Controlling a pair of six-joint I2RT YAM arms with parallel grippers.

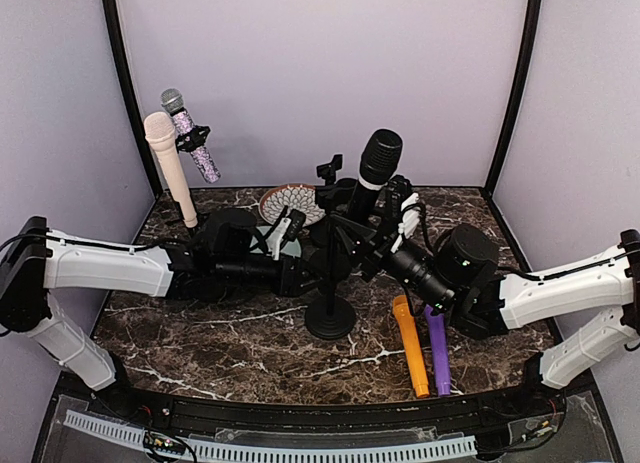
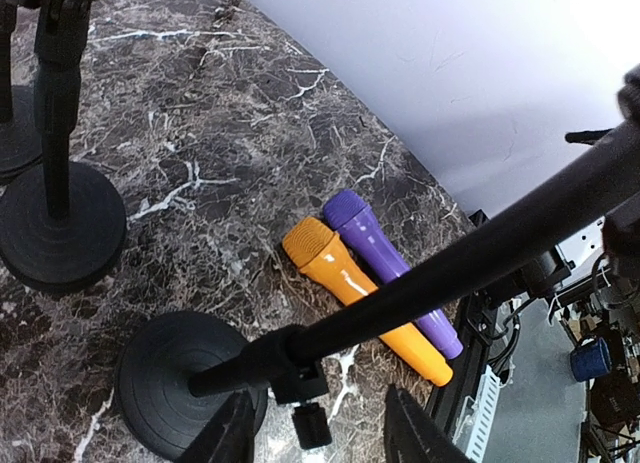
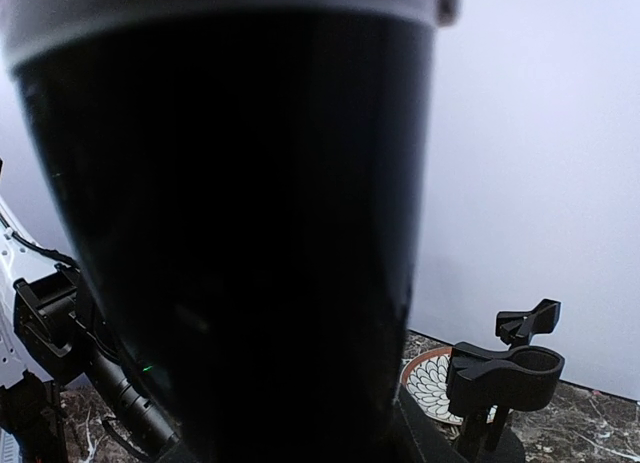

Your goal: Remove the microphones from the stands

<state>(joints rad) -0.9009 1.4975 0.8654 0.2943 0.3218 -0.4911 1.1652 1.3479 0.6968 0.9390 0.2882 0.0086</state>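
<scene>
At the middle of the marble worktop, the black handheld microphone (image 1: pixel 378 161) sits tilted in the clip of the black round-based stand (image 1: pixel 330 319). The left gripper (image 2: pixel 318 395) has its fingers spread either side of the knob on the stand's pole, not clamping it. The right gripper (image 1: pixel 398 223) is close against the microphone's body; I cannot tell whether it has closed. The step in hand looks like securing the grasp. Next, close the left gripper on the stand's knob and turn it.

Left arm (image 1: pixel 100 268) and right arm (image 1: pixel 560 288) reach inward; left pincer (image 2: pixel 322 428) spread; right pincer (image 1: pixel 388 228) close against microphone (image 1: pixel 378 163), whether closed unclear.
</scene>
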